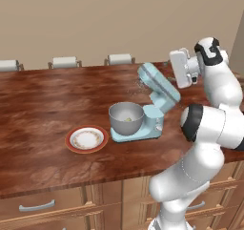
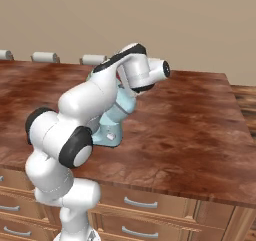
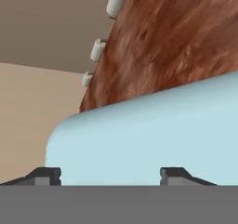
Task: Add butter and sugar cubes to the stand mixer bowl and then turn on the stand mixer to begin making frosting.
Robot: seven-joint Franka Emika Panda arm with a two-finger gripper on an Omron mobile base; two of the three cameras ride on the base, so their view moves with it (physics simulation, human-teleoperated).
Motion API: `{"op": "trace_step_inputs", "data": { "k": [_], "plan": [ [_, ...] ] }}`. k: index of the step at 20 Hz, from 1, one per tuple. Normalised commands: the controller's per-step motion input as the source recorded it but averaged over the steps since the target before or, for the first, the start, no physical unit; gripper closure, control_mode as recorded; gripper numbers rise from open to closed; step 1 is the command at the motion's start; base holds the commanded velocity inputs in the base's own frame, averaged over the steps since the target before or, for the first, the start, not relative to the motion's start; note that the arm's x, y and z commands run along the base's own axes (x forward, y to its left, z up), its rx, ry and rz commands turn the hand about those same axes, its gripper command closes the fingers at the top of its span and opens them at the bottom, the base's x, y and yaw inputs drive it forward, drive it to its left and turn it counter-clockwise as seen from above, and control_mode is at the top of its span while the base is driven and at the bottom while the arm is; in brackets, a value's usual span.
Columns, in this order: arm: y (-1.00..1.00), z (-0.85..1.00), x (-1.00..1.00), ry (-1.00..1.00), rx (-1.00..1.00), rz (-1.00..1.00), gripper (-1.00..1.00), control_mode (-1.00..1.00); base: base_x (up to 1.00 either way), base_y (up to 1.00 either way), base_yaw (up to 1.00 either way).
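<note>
My pincer (image 3: pixel 110 175) is spread wide with nothing between its tips, and right ahead of it lies the pale blue mixer (image 1: pixel 155 100), whose rounded head is tilted up and back. From the left base camera my hand sits just beyond and to the right of that raised head, pointing at it, so the head lies between me and the grey bowl (image 1: pixel 126 119) resting on the mixer's flat base. The head's long axis slopes from the hinge at lower right up toward the far left. Something small and pale lies in the bottom of the bowl; I judge it to be the butter or sugar, though it is too small to be sure. If so, what remains is lowering the head and reaching the side knob, which I can pick out here. A red-rimmed plate (image 1: pixel 86 139) sits just left of the bowl on the dark wooden counter (image 1: pixel 43 105). White chair backs (image 1: pixel 64 61) line the far edge before a tan wall.
</note>
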Motion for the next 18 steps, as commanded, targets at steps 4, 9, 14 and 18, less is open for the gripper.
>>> {"op": "trace_step_inputs", "data": {
  "k": [4, 9, 14, 18],
  "plan": [
    [1.0, -0.49, -0.05, 0.01, -0.17, 0.07, -1.0, -1.0, 0.0, 0.0, 0.0],
    [0.89, -0.5, -0.03, 0.03, -0.2, 0.05, -1.0, -1.0, 0.0, 0.0, 0.0],
    [0.19, 0.21, -0.4, -0.11, -0.12, 0.0, -1.0, -1.0, 0.0, 0.0, 0.0],
    [-0.03, 0.71, -0.69, -0.29, -0.17, 0.0, -1.0, -1.0, 0.0, 0.0, 0.0]
  ]
}}
